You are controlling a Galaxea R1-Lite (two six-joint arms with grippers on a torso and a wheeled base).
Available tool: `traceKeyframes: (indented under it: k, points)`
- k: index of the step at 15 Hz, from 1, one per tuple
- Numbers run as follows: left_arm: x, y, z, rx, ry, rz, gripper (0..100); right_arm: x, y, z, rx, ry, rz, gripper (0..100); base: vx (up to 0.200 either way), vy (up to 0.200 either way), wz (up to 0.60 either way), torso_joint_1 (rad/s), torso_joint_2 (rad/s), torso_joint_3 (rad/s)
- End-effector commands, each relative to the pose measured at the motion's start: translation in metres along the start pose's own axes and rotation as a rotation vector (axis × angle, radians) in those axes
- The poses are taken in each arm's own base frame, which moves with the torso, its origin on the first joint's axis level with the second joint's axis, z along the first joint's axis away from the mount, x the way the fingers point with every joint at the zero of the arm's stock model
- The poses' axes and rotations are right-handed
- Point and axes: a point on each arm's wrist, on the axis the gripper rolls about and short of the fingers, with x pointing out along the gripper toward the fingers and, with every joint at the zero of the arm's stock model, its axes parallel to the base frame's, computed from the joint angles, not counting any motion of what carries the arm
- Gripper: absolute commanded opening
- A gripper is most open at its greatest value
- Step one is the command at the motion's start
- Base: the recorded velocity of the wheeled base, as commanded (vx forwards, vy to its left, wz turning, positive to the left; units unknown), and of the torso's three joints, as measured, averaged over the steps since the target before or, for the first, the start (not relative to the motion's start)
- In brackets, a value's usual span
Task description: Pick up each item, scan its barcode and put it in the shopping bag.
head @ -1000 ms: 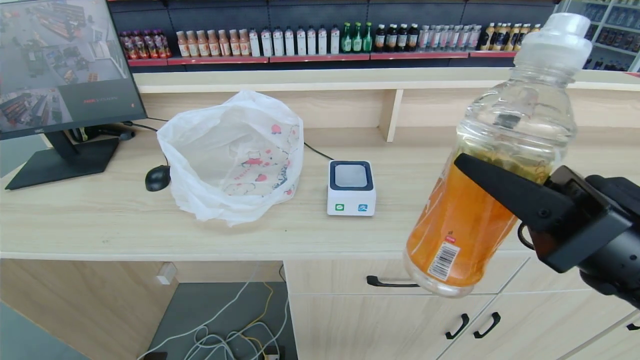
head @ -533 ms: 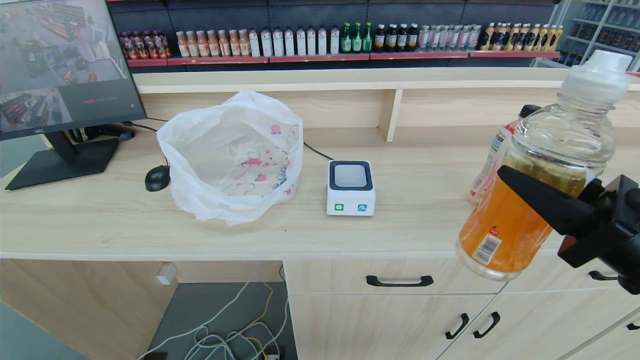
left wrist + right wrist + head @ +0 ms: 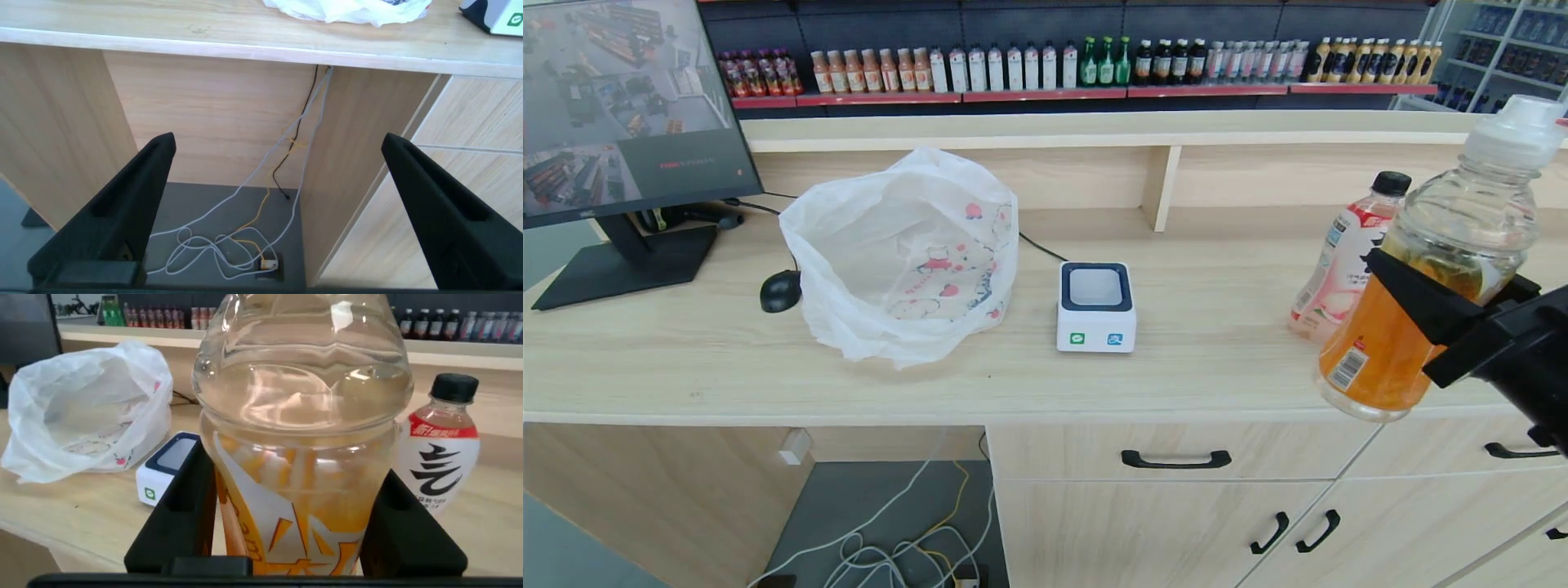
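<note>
A: Right gripper (image 3: 1419, 287)?
B: Jaws pinching the clear plastic bottle of orange drink (image 3: 1384, 359), tilted, by the wooden worktop's (image 3: 1217, 327) front edge, far right.
A: Left gripper (image 3: 278, 143)?
B: Jaws spread wide, below worktop level.

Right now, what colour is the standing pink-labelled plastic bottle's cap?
Black cap; right wrist view shows it best.

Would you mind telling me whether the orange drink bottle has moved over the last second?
Yes: the orange drink bottle, clamped in the right gripper, moved rightward, farther from the scanner.
</note>
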Motion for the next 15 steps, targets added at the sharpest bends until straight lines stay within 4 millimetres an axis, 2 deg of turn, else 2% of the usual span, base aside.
traceKeyframes:
  k: [1,3,15]
  points:
    - [0.0,0.0,0.0,-0.001,0.0,0.0,100,0.004,-0.008,-0.007,-0.01,0.022,-0.057,0,0.0,0.0,0.0,0.0,0.0,0.0]
    - [0.0,0.0,0.0,-0.002,0.0,0.002,100,0.005,-0.014,-0.009,-0.016,0.026,-0.093,0,0.0,0.0,0.0,0.0,0.0,0.0]
    - [0.0,0.0,0.0,-0.001,0.0,-0.001,100,0.009,-0.026,-0.014,-0.002,0.021,-0.201,0,0.0,0.2,0.0,0.002,0.0,0.002]
